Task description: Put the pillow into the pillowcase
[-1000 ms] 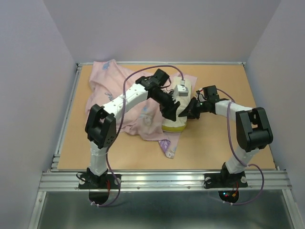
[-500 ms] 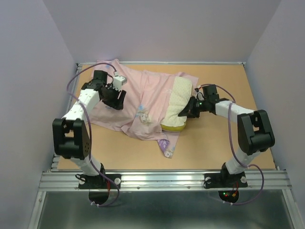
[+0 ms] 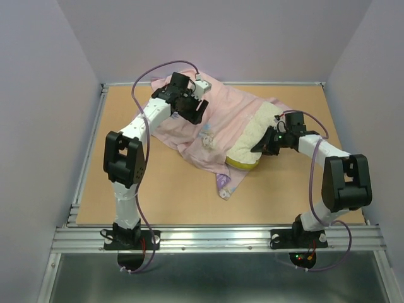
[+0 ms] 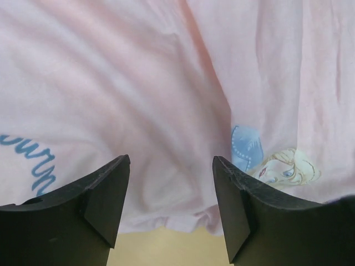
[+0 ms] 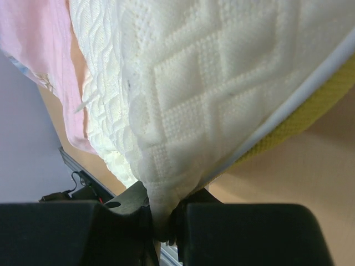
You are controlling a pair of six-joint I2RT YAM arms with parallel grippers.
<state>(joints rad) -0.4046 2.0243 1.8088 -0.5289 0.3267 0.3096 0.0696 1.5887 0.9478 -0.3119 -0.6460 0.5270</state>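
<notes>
Left hand (image 4: 172,166), fingers spread wide, hovers over the pink pillowcase (image 3: 221,117) toward 11 o'clock on the tan worktop (image 3: 132,183). At 2 o'clock, the right hand (image 5: 163,223) pinches the cream pillow (image 3: 251,137). Lilac walls (image 3: 208,38) surround.

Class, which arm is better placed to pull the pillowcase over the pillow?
Probably left. The left fingers stand open over the pillowcase, free to grip it; the right fingers are shut on the pillow's corner.

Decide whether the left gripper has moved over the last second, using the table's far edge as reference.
Yes. The left gripper left the pillow, swung leftward, and now sits nearer the table's far edge, over the pillowcase.
</notes>
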